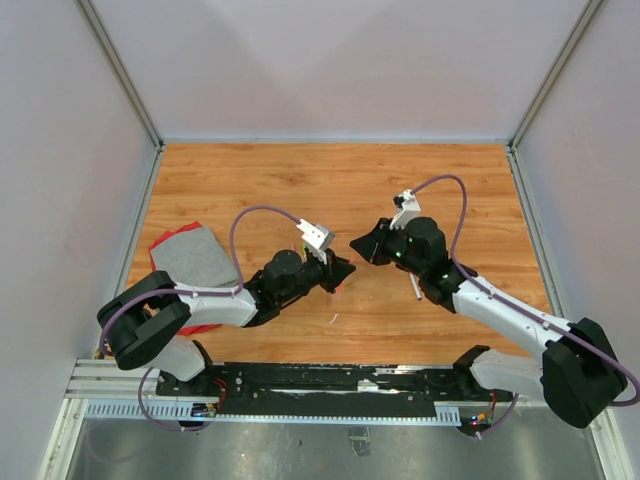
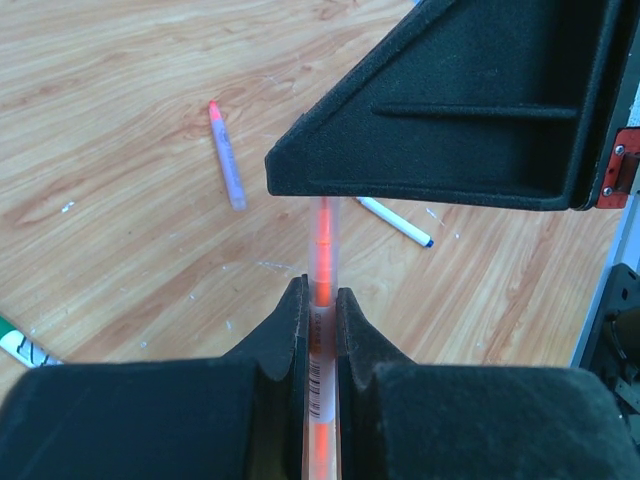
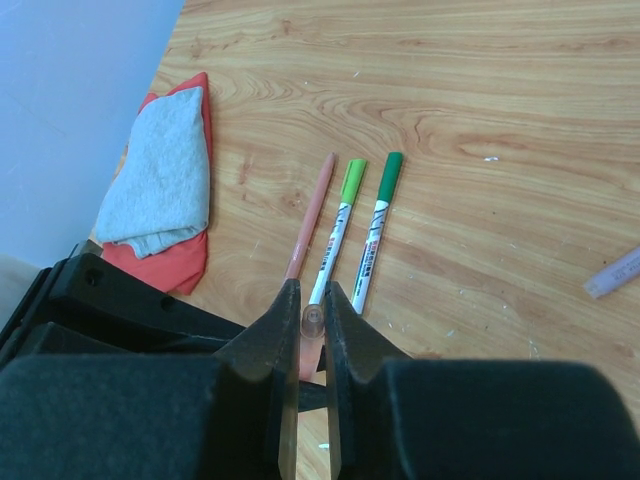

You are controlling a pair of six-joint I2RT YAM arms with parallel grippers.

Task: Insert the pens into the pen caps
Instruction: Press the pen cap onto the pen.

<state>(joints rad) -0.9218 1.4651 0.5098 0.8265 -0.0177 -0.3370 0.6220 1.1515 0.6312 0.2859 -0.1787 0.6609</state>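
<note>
Orange pen point(image 2: 323, 250) within left claw point(image 2: 320, 292)

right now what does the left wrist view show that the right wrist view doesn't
Only the left wrist view: the left gripper shut on the orange pen, and a blue-tipped pen lying beyond it.
Only the right wrist view: the right gripper shut on the other end of the orange pen, a thin pinkish pen, and a grey cloth on a red cloth.
Both: the wooden table. The right view's light green pen and dark green pen lie side by side; a green-and-white end at the left view's corner may be one of them, I cannot tell.
</note>
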